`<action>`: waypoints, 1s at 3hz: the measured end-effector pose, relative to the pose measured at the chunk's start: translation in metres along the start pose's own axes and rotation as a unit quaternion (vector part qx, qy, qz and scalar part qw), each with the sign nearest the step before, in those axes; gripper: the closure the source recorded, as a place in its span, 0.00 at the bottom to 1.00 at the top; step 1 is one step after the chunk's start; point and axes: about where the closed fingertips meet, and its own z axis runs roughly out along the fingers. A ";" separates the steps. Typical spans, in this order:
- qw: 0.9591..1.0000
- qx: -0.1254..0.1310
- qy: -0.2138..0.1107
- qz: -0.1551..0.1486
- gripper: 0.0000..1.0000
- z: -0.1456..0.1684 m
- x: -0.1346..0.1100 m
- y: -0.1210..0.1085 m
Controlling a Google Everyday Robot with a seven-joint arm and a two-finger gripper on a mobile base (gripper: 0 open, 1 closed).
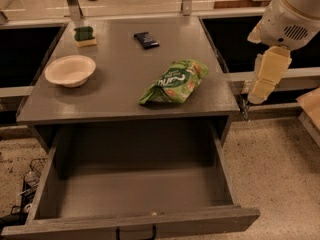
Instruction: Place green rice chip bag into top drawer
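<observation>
While the bag (pixel 172 81) lies flat on the bench (pixel 120 64), right of centre and close to the near edge, the drawer (pixel 135 194) below stands pulled out, its interior bare. The gripper (pixel 262 84) hangs off the bench's right side, well apart from the bag. It holds nothing; it is fully open.

Step in hand, by my reading: the reach for the bag. Nothing of the task is done yet.

To do it well:
- Come in from the right and above.
- Set the gripper across the bag's narrow width and pinch mid-body where the pouch puffs.
- The film looks crinkly and may slip, so close firmly.
- Clear the bench's near edge before lowering into the drawer.

Bowl (pixel 70 70), sponge (pixel 85 35) and dark packet (pixel 146 39) sit left or far, off that path.
</observation>
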 end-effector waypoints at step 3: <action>0.999 0.002 0.002 -0.042 0.00 0.008 -0.064 -0.025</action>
